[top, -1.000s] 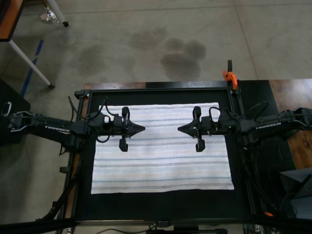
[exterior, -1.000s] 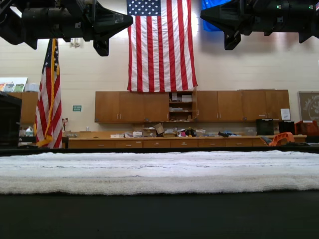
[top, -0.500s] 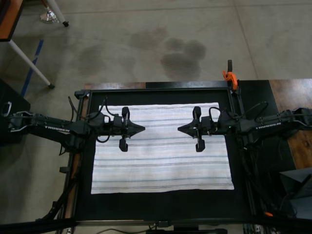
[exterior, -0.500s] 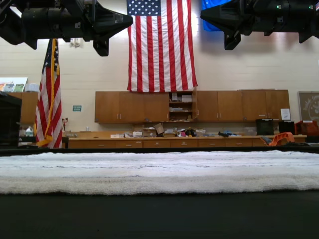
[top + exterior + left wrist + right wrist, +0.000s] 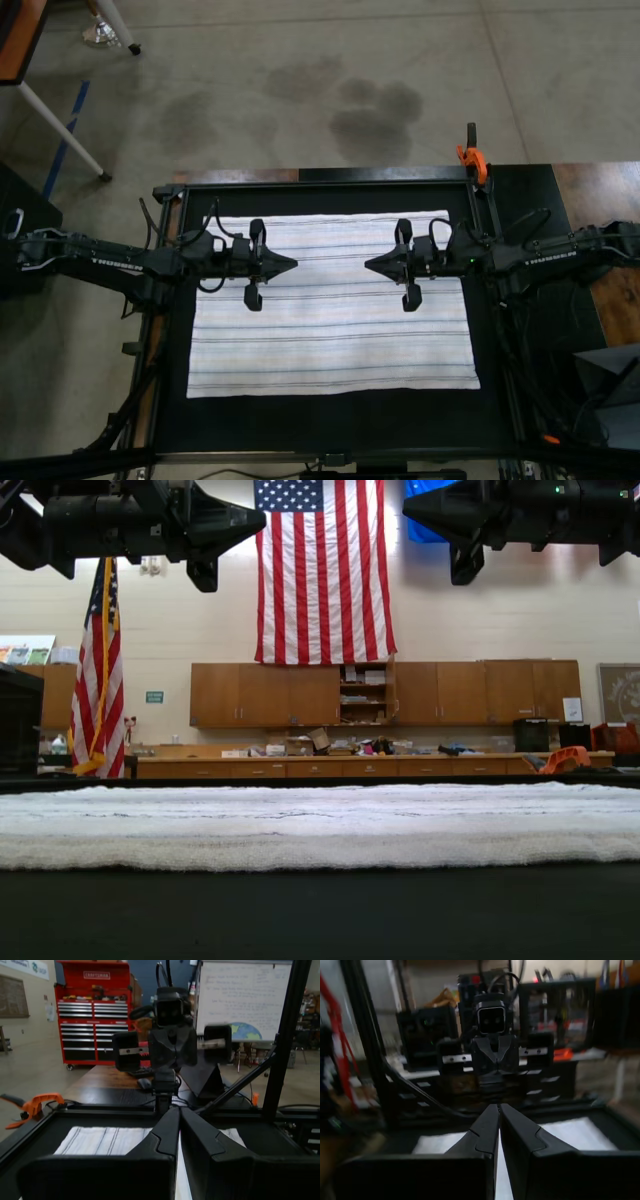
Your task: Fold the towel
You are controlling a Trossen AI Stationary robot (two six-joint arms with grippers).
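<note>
The towel (image 5: 330,330) lies spread flat in the middle of the black table (image 5: 330,420), its stripes running from 9 to 3 o'clock in the top view. Both arms hang above the towel's far half, clear of the cloth. The left gripper (image 5: 290,264) comes in from 9 o'clock and points toward 3. The right gripper (image 5: 371,265) comes in from 3 o'clock and points toward 9, so they face each other tip to tip, apart. Each has its fingers pressed together on nothing. An orange clamp (image 5: 471,157) sits on the frame at about 1 o'clock.
</note>
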